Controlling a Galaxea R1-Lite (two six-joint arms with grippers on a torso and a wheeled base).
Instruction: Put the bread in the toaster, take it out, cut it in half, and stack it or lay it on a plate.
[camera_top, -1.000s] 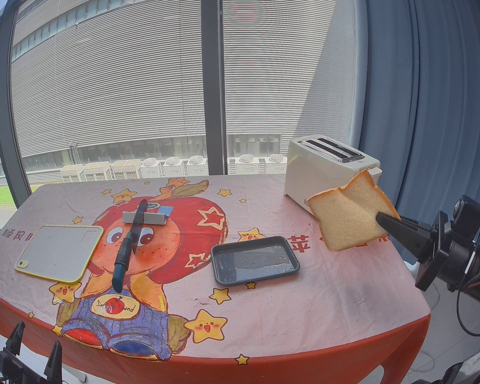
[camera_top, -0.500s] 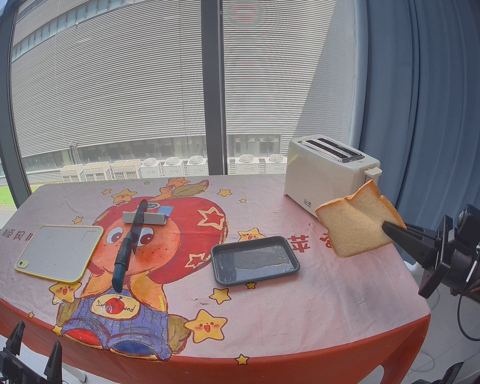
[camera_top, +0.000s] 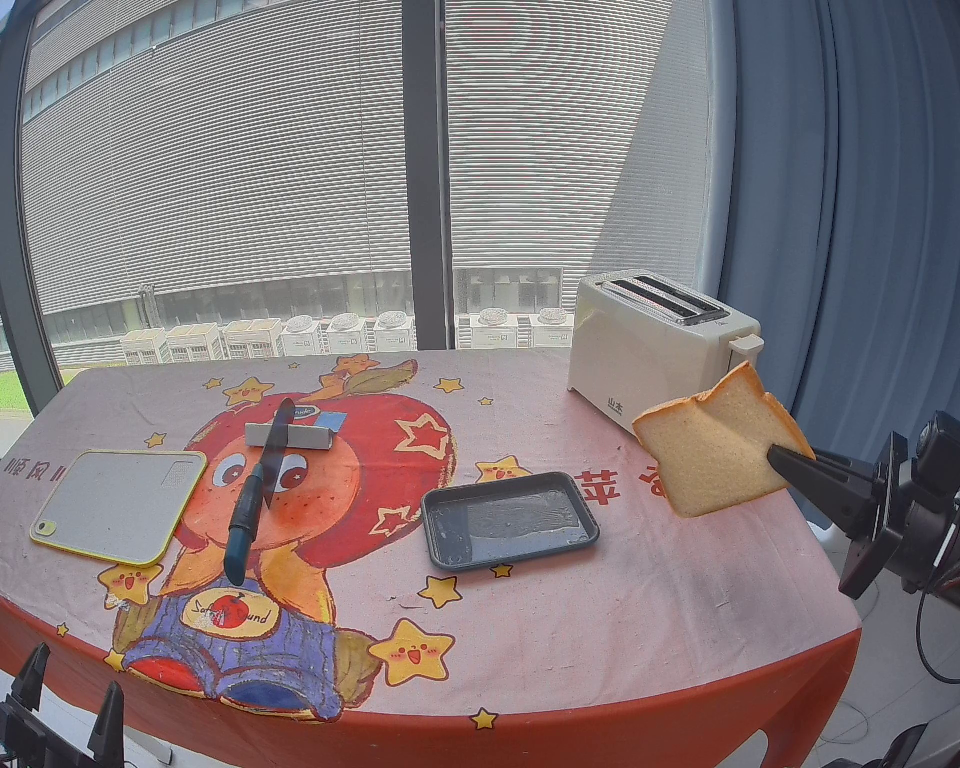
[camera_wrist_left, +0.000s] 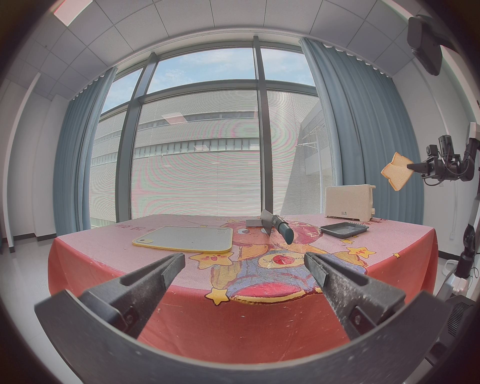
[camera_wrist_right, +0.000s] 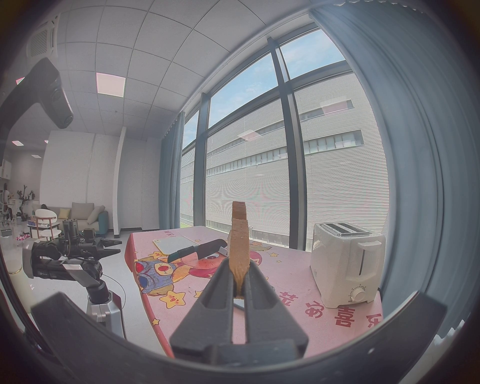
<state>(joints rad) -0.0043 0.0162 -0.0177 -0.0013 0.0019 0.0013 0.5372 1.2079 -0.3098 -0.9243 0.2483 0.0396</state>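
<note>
Pinching the bread (camera_top: 715, 445) by its edge, the right claw (camera_top: 778, 459) is holding it aloft near the toaster (camera_top: 650, 340). The left claw (camera_wrist_left: 243, 262) is gaping wide.

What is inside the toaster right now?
Nothing sticks out of the toaster; its two top slots look dark, and their bottoms are hidden. The bread is in the air beside it, held by the right gripper.

The desk (camera_top: 650, 620) wears a pink cloth with an orange-red hem, yellow stars and a red cartoon apple face. The bread (camera_top: 715, 450) is cream with a tan crust, the toaster (camera_top: 650, 345) off-white, the tray (camera_top: 510, 520) dark grey, the cutting board (camera_top: 115, 505) pale grey rimmed yellow-green, the knife (camera_top: 255, 490) teal-handled.
</note>
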